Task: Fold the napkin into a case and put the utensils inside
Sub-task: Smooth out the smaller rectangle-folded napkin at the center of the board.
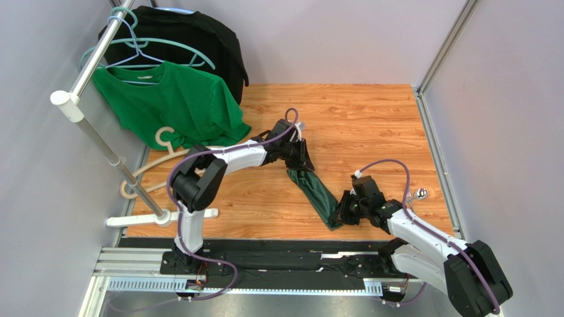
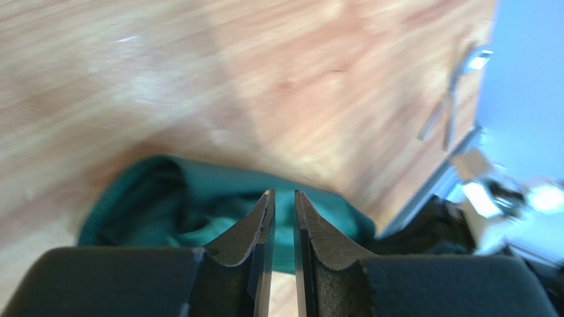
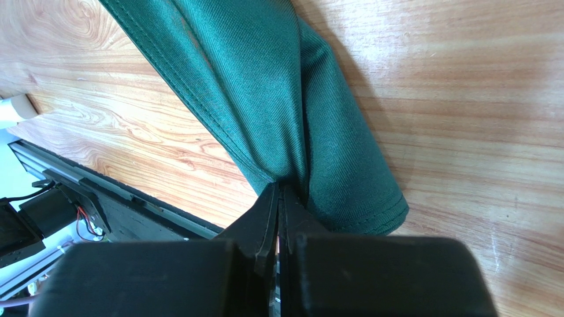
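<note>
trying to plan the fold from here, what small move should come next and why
Probably lower the left gripper onto the napkin's far end. Its jaws stand slightly apart with nothing between them, and the cloth lies just past the tips. The right gripper is pinched shut on the near end, so the napkin is held on that side only.

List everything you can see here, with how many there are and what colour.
napkin: one, dark green, bunched in a strip mid-table
utensils: count unclear, shiny metal, table's right edge
T-shirt: one, bright green, hanging on the rack, far left
black garment: one, hanging behind the T-shirt
teal hangers: at least two, on the rack
beige hanger: one, lying near the rack's foot
rack: one, silver and white, left side
table: one, light wood
left gripper: black, slightly open, at napkin's far end
right gripper: black, shut on napkin's near end
</note>
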You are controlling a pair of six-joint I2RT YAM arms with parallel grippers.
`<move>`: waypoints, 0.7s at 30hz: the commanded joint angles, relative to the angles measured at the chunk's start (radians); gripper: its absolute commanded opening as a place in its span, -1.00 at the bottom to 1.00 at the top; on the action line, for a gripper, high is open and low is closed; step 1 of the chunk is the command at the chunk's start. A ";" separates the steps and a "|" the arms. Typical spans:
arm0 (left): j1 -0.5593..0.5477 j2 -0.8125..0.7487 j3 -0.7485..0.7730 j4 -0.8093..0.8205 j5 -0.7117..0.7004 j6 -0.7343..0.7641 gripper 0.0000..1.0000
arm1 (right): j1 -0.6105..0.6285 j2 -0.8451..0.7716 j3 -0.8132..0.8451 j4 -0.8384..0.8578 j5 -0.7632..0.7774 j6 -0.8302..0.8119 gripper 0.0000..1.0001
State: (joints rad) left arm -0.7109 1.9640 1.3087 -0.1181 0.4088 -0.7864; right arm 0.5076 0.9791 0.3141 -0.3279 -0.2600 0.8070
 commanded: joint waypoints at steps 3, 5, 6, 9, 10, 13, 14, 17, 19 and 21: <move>0.016 0.118 0.018 -0.023 0.002 0.038 -0.54 | 0.000 -0.058 0.028 -0.042 0.014 -0.020 -0.97; 0.021 0.128 0.033 -0.032 -0.021 0.052 -0.54 | 0.000 -0.083 0.068 -0.085 0.034 -0.038 -0.96; 0.022 0.130 0.041 -0.050 -0.028 0.073 -0.54 | -0.001 -0.094 0.083 -0.121 0.041 -0.048 -0.95; 0.024 0.107 0.050 -0.069 -0.031 0.098 -0.55 | -0.006 -0.117 0.112 -0.151 0.064 -0.060 -0.93; 0.025 0.089 0.050 -0.068 -0.030 0.102 -0.55 | -0.009 -0.114 0.117 -0.149 0.065 -0.061 -0.92; 0.024 0.046 0.054 -0.084 -0.030 0.115 -0.53 | -0.018 -0.099 0.126 -0.146 0.074 -0.068 -0.90; 0.025 0.036 0.050 -0.089 -0.028 0.116 -0.52 | -0.021 -0.082 0.126 -0.145 0.074 -0.069 -0.89; 0.024 0.001 0.040 -0.089 -0.025 0.116 -0.51 | -0.021 -0.063 0.108 -0.143 0.082 -0.068 -0.89; 0.025 -0.008 0.031 -0.080 -0.027 0.116 -0.50 | -0.021 -0.066 0.073 -0.142 0.091 -0.054 -0.89; 0.025 0.004 0.030 -0.081 -0.025 0.121 -0.50 | -0.021 -0.080 0.039 -0.125 0.102 -0.045 -0.89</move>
State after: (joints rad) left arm -0.6914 2.0197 1.3380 -0.1917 0.3904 -0.7002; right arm 0.4896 0.9150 0.3985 -0.4667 -0.1982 0.7586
